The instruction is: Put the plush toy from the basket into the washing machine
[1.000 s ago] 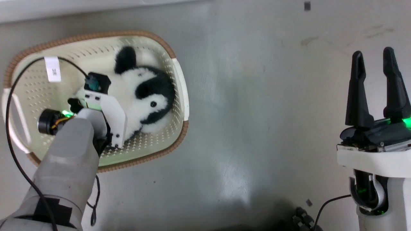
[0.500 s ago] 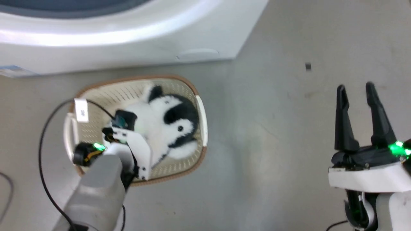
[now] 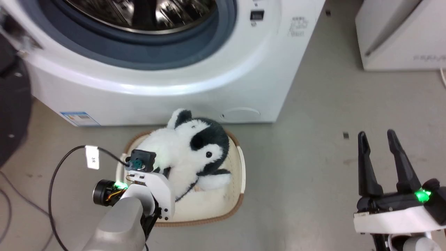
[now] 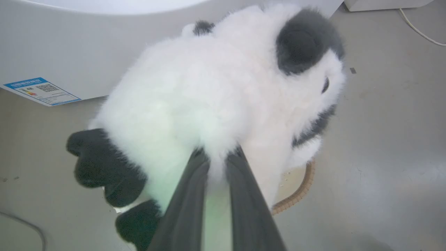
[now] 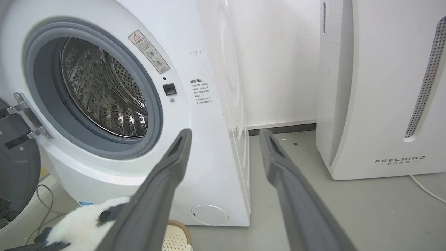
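The plush toy, a fluffy white panda with black ears and limbs, hangs just above the basket, covering its far rim. My left gripper is shut on the white fur of the plush toy; a bit of the basket's brown rim shows below it. The washing machine stands right behind, its porthole open and the steel drum bare. My right gripper hovers open over the floor at the right, holding nothing. In the right wrist view the right gripper points at the washer's front corner.
The washer's dark glass door is swung open at the left. A white FEELBIRD appliance stands to the right of the washer, with grey floor between. A cable lies on the floor at the left.
The head camera has tilted up, bringing the washing machine into view. My left gripper has lifted the plush toy out of the basket. The right gripper stays open.
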Available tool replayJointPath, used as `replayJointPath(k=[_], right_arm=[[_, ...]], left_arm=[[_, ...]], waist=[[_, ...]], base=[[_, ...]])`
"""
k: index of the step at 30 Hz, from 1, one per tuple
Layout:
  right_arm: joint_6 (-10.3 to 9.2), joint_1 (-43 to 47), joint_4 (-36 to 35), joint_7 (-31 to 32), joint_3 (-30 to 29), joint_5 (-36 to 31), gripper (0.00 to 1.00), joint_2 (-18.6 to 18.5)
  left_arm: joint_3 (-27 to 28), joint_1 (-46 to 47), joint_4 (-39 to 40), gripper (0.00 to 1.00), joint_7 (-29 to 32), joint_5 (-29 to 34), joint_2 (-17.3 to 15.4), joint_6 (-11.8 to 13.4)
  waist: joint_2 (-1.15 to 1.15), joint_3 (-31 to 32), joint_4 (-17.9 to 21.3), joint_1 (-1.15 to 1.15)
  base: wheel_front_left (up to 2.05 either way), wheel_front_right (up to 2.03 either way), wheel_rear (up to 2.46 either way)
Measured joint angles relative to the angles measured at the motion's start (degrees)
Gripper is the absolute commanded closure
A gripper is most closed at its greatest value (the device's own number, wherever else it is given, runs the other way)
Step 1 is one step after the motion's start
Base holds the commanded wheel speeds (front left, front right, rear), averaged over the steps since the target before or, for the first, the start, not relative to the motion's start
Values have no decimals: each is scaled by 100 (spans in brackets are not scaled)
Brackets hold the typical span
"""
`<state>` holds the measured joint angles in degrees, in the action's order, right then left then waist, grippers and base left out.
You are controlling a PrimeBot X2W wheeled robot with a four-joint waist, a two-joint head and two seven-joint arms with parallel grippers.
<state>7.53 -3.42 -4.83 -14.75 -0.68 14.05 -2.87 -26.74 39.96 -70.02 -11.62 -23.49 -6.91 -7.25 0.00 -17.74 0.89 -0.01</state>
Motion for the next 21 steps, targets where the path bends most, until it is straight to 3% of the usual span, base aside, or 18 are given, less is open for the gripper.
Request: replayJointPath(k=[5, 8, 21], right_arm=[[0, 181, 41, 0, -7, 1, 0, 0], [0, 234, 41, 0, -18, 2, 0, 0], [0, 314, -9, 0, -44, 4, 0, 0]], left_arm=[[65, -122, 209, 100, -243, -85, -105, 8], [151, -200, 531, 100, -264, -82, -167, 135], [962, -937, 3237, 100, -298, 365, -422, 737]], waist=[[0, 383, -129, 0], [0, 546, -193, 0], [0, 572, -262, 0]], base=[[0, 0, 0], [0, 0, 0], [0, 0, 0]])
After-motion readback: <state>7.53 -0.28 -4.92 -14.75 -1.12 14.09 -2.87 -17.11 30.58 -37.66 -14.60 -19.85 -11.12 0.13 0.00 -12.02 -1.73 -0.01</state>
